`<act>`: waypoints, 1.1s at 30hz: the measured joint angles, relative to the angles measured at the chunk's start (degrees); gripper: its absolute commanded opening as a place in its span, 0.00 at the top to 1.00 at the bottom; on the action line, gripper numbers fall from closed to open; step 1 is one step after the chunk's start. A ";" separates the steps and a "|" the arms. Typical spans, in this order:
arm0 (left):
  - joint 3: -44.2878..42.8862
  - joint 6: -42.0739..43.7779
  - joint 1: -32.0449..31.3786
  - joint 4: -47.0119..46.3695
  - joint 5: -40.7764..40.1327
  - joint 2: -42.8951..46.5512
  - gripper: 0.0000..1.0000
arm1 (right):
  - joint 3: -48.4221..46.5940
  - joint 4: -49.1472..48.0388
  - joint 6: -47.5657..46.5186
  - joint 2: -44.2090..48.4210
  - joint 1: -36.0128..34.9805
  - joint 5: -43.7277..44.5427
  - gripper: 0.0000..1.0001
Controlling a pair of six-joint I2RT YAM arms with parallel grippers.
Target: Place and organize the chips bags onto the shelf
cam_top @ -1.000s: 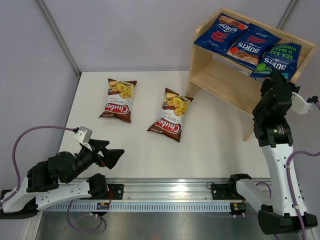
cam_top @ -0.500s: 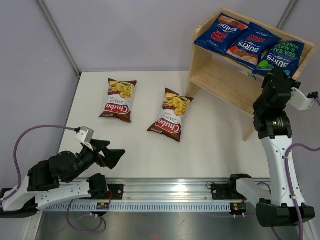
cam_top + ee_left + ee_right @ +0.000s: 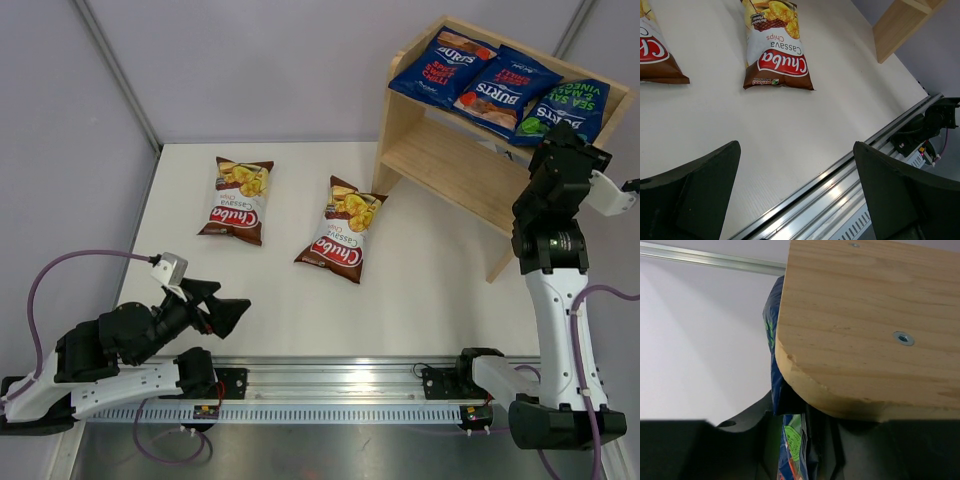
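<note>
Upper right, three "Burts" bags (image 3: 505,90) top the shelf (image 3: 440,160); the right gripper (image 3: 558,138) flanks the edge of the green "Sea Salt" bag (image 3: 566,108), hold unclear. Centre frame lie two "Chuba Cassava Chips" bags (image 3: 344,232); the left gripper (image 3: 232,298) gapes empty.

Burts bags (image 3: 441,67) are dark blue, Chuba bags (image 3: 237,199) brown-and-white with red logos, shelf (image 3: 440,160) pale wood.

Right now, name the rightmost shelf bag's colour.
The bag is dark blue with green; top view.
</note>
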State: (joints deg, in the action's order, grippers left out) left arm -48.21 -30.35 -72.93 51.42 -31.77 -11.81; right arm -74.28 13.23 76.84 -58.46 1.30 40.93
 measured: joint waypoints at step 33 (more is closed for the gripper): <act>-0.20 -3.26 -0.15 2.99 -5.03 -2.71 0.01 | -0.11 13.73 -3.87 11.13 0.74 -15.54 0.01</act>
State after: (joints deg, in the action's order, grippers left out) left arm -48.40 -33.61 -73.08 54.41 -36.80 -14.52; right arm -74.39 26.96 72.97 -47.33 2.04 25.39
